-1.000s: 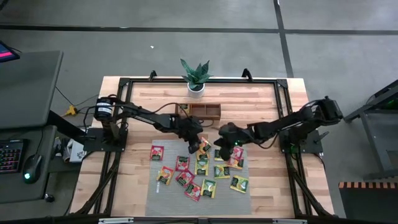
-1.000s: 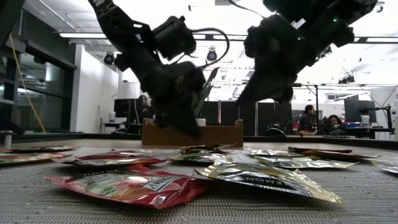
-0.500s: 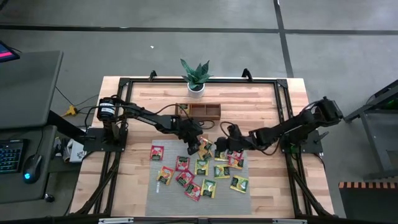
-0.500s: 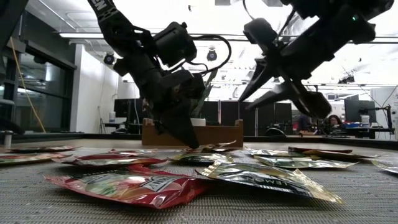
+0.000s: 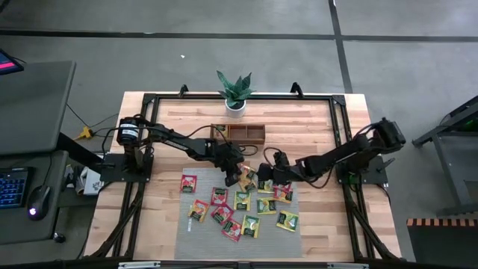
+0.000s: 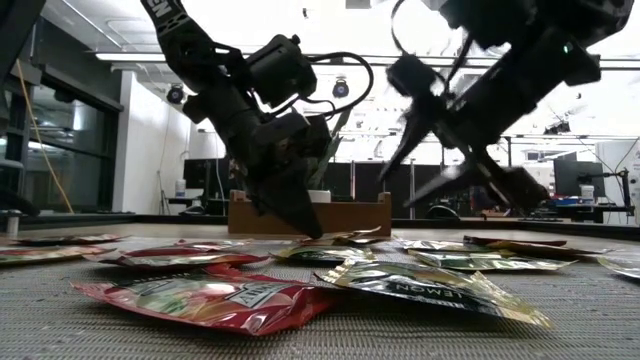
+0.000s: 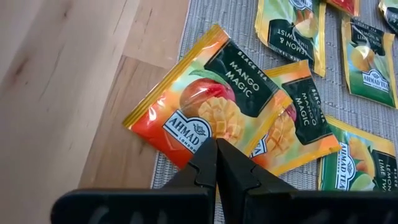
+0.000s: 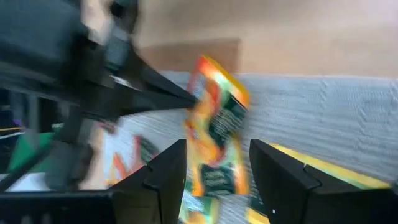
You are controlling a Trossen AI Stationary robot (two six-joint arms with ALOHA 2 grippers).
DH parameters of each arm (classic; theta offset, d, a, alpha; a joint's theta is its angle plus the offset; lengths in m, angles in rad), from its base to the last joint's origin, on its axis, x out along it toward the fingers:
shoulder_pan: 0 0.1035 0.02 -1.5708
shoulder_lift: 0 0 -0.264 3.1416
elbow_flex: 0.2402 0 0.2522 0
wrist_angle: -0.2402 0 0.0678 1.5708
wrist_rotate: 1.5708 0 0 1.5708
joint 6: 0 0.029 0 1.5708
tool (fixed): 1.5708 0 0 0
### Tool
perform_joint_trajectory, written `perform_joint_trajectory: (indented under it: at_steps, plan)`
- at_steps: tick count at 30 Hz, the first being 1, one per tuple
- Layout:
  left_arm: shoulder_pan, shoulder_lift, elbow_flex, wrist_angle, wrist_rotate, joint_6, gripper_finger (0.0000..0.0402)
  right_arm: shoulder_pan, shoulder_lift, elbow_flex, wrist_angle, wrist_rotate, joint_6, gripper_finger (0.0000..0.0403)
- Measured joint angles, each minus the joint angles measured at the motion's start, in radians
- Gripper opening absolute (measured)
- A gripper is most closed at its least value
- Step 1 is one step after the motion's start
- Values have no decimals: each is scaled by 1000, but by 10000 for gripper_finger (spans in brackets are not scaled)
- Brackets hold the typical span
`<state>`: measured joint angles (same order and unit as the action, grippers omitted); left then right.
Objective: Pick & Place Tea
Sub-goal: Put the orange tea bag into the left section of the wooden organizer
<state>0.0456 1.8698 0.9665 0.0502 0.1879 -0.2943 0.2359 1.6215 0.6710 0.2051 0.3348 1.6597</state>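
Several small tea sachets, red, yellow and green, lie scattered on the grey ribbed mat [image 5: 287,232]. An orange mango sachet [image 7: 211,106] lies at the middle of the mat's far edge, half on the wood and overlapping a second orange sachet [image 7: 305,118]. My left gripper [image 5: 237,173] is shut at its corner. My right gripper [image 8: 217,146] hangs open just to the right of that sachet [image 8: 214,124], above the mat, its fingers pointing at it without touching. My left gripper is shut at the near corner [image 7: 216,138] of the orange mango sachet, and its fingers [image 7: 202,163] cover the corner itself. The fingers slant down from the table's left. The sachet lies almost flat, on the wood, the mat's edge and the second orange sachet.
The brown wooden tray [image 5: 239,133] stands on the far side of the mat, close behind both grippers. A potted plant [image 5: 235,91] stands behind the tray. Bare wood lies to the left and right of the mat.
My right gripper has opened from shut, rolled about its own axis, sunk a little and hardly moved sideways. My left gripper has stayed at the sachet, which has not moved.
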Motion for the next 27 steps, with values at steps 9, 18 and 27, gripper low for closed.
perform_joint_trajectory:
  at_steps: [9, 18, 27]
  plan:
    - [0, 0, 0, 5, 0, 2, 0, -54, 137, 2, 180, -53, 26, 172]
    - [0, 0, 0, 6, 0, 2, 0, -102, 157, 2, 181, -87, 0, 172]
    - [0, 0, 0, 7, 1, 2, 0, -127, 157, 3, 180, -121, -30, 143]
